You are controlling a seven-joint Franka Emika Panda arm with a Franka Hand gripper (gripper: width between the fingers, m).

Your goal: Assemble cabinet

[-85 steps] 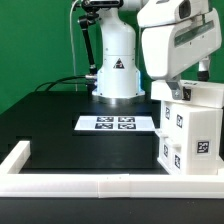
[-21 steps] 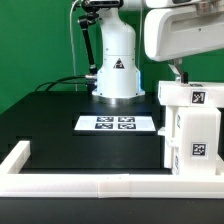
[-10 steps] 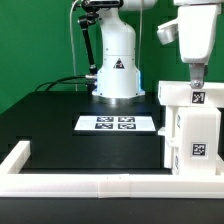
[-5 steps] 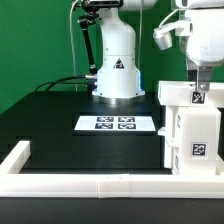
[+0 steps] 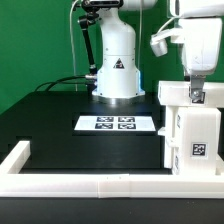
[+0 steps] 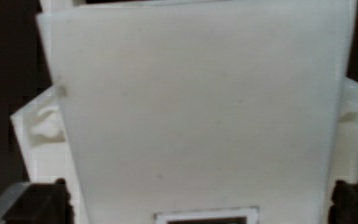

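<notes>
The white cabinet body (image 5: 190, 135) stands upright on the exterior view's right, with marker tags on its front and top. My gripper (image 5: 196, 95) hangs right over its top edge, fingers pointing down at the top tag. In the wrist view a flat white cabinet panel (image 6: 194, 110) fills the picture. My gripper (image 6: 194, 205) is open, and its dark fingertips (image 6: 34, 205) show at either side of the panel, straddling it without closing on it. No other loose cabinet parts are in view.
The marker board (image 5: 115, 124) lies flat mid-table in front of the arm's white base (image 5: 117, 65). A long low white border frame (image 5: 60, 184) runs along the near edge and the exterior view's left of the black table (image 5: 60, 135).
The cabinet body, already upright 8.5 s ago, stands upright and still. Over the last second my hand has turned in place over its top edge.
</notes>
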